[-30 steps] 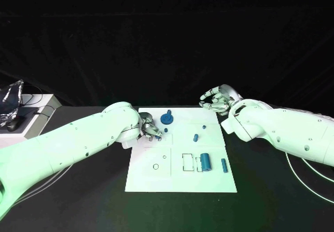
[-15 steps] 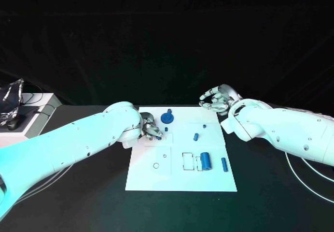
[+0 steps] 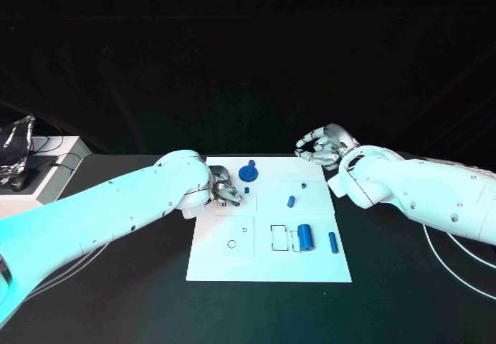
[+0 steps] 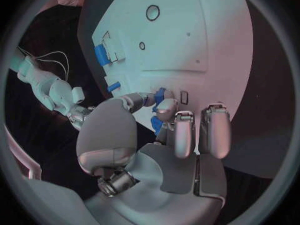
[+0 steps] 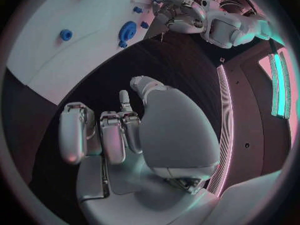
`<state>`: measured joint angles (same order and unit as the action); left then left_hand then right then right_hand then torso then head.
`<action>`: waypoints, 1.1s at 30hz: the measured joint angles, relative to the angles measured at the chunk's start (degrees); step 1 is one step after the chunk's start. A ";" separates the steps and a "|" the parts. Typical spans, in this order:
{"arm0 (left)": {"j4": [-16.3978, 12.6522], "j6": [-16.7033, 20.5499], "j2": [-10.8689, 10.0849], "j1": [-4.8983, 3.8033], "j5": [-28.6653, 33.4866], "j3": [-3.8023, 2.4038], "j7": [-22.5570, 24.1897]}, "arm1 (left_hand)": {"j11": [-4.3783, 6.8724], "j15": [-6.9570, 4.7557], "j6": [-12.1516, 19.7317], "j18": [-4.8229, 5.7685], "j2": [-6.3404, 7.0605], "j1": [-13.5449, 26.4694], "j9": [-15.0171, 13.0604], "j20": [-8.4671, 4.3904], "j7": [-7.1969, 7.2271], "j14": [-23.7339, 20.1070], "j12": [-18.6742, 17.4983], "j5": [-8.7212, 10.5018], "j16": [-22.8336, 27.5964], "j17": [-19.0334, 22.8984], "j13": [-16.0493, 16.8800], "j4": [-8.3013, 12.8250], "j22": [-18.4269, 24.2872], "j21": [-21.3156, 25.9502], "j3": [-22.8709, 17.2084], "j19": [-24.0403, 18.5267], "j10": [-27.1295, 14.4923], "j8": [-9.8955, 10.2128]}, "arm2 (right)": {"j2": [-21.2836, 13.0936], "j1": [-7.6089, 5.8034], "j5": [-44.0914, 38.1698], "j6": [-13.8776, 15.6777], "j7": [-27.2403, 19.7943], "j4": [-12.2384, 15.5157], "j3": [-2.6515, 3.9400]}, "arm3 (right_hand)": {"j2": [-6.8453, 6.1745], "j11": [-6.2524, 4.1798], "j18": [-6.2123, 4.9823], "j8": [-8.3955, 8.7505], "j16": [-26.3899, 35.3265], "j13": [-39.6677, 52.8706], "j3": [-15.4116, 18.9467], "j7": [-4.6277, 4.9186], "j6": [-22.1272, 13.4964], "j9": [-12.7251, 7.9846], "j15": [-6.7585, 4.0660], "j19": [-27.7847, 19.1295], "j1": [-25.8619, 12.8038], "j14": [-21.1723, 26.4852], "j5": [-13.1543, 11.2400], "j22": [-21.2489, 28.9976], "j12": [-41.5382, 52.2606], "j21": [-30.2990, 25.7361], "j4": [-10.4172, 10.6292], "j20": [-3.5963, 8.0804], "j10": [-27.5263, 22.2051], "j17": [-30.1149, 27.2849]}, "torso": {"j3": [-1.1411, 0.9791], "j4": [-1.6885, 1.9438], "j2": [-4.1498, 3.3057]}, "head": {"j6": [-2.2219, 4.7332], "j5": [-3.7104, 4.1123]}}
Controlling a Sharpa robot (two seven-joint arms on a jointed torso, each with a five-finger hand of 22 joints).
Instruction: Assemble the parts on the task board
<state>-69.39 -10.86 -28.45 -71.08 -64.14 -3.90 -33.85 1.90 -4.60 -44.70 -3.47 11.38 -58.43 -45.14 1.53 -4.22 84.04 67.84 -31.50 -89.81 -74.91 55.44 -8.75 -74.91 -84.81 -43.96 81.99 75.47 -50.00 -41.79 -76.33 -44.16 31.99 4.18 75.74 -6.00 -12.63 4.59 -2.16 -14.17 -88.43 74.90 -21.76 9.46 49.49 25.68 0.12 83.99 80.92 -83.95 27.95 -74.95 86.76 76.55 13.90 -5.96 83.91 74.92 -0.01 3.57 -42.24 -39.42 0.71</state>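
The white task board lies mid-table. On it are a blue gear near the far edge, small blue pieces around the middle, and a blue cylinder beside a thin blue pin on the near right. My left hand is over the board's left side. In the left wrist view its thumb and a finger pinch a small blue part above the board. My right hand hovers past the board's far right corner, fingers curled in on nothing.
A grey box with cables and a dark bundle stands at the table's left edge. Outlined rectangular slots and a small ring mark lie on the board's near half. Bare black table surrounds the board.
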 measured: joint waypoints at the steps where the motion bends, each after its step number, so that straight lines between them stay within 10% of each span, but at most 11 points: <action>1: 0.01 -0.02 0.02 0.00 -0.10 0.01 0.02 | 0.00 0.00 0.00 0.00 0.00 0.00 0.00 0.00 0.00 0.00 0.00 0.00 0.00 0.00 0.00 0.00 0.00 0.00 0.00 0.00 0.00 0.00 | 0.00 0.00 0.00 0.00 0.00 0.00 0.00 | 0.00 0.00 0.00 0.00 0.00 0.00 0.00 0.00 0.00 0.00 0.00 0.00 0.00 0.00 0.00 0.00 0.00 0.00 0.00 0.00 0.00 0.00 | 0.01 0.01 -0.01 | -0.03 0.00; 33: 1.23 -2.64 0.87 -0.35 -1.34 0.35 0.36 | -0.01 0.00 -0.38 0.00 0.00 0.00 -0.02 0.00 0.01 0.00 0.00 0.20 0.00 0.00 0.20 0.16 0.00 0.00 0.16 0.00 0.00 0.11 | -0.28 0.03 -0.13 -0.06 0.33 0.34 0.00 | 0.00 0.00 0.00 0.00 0.00 0.03 -0.39 0.00 0.00 0.12 0.00 0.00 0.00 0.00 0.00 0.02 0.00 0.00 -0.07 0.00 0.00 0.00 | 0.03 0.12 0.04 | -0.66 0.08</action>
<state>-68.16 -13.50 -27.58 -71.43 -65.48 -3.55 -33.49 1.89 -4.60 -45.08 -3.48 11.38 -58.43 -45.16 1.54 -4.20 84.04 67.84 -31.30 -89.81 -74.91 55.64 -8.59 -74.91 -84.81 -43.80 81.98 75.47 -49.89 -42.07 -76.30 -44.29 31.93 4.50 76.09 -6.01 -12.63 4.59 -2.16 -14.17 -88.43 74.93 -22.15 9.45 49.49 25.79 0.12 83.99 80.93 -83.95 27.94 -74.93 86.76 76.55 13.82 -5.96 83.91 74.91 0.02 3.68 -42.20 -40.08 0.79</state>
